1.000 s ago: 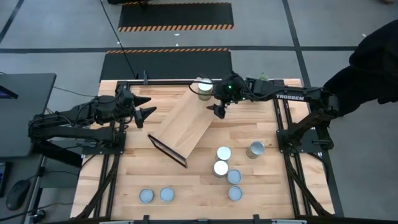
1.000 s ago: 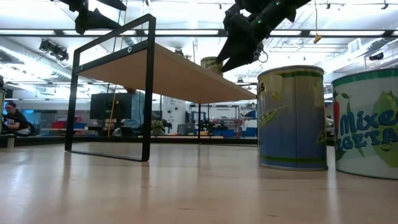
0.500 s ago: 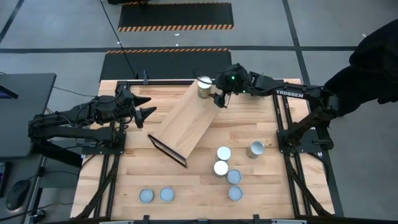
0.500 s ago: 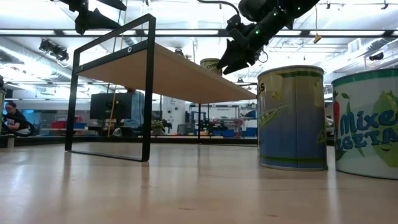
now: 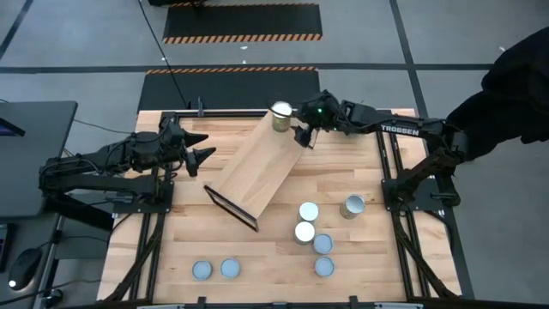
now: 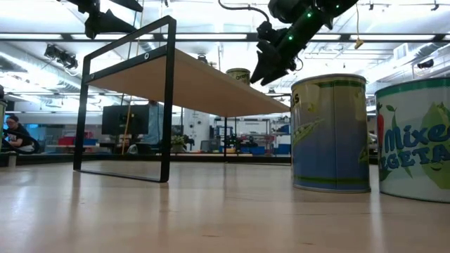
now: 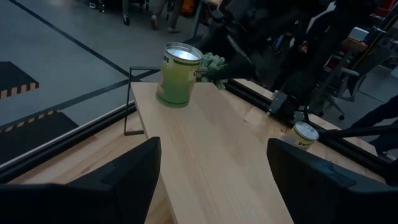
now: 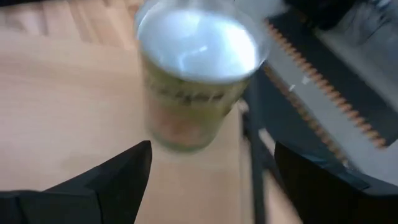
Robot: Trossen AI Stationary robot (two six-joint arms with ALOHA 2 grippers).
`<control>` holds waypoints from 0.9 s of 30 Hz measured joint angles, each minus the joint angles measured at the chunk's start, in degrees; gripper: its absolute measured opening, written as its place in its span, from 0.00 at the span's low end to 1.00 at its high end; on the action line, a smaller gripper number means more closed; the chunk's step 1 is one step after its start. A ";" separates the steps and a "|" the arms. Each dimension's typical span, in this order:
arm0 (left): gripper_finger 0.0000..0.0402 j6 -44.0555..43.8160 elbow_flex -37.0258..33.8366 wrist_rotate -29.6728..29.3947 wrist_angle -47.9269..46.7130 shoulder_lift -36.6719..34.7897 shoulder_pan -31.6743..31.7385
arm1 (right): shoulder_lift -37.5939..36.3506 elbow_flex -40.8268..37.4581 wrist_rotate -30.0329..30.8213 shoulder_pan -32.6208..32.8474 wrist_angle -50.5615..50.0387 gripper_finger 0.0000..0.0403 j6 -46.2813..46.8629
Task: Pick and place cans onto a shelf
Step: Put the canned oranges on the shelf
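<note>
Since the earlier frame: right gripper moved toward the table's back, beside the placed can, fingers spread, holding nothing. Can: upright at the far end of the shelf, apart from the gripper. Left gripper: waiting off the shelf's left side, fingers spread, empty. Remaining cans: four clustered, one just to their right, and two paired on the tabletop. Handling, judged: rigid, smooth, likely slippery; grasp across the mid-sidewall. Containers: all cans sealed, contents unseen.

Black floor mats edged with orange-and-black hazard stripes are seen beyond the light wooden desk; a seated person is seen far off.
</note>
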 joint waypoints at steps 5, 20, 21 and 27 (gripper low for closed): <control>0.75 0.03 0.00 0.00 0.00 -0.01 0.00 | 0.00 0.07 -0.38 3.43 -0.50 0.86 4.03; 0.75 1.45 0.04 -0.41 0.63 -0.01 -0.01 | 3.98 -0.17 -1.13 5.32 5.52 0.86 5.23; 0.75 1.49 0.07 -0.42 0.84 0.00 0.01 | 4.36 -0.15 -1.17 5.21 6.35 0.86 5.24; 0.75 1.48 0.07 -0.41 1.38 -0.01 0.01 | 5.20 -0.04 -1.19 3.89 7.04 0.86 5.06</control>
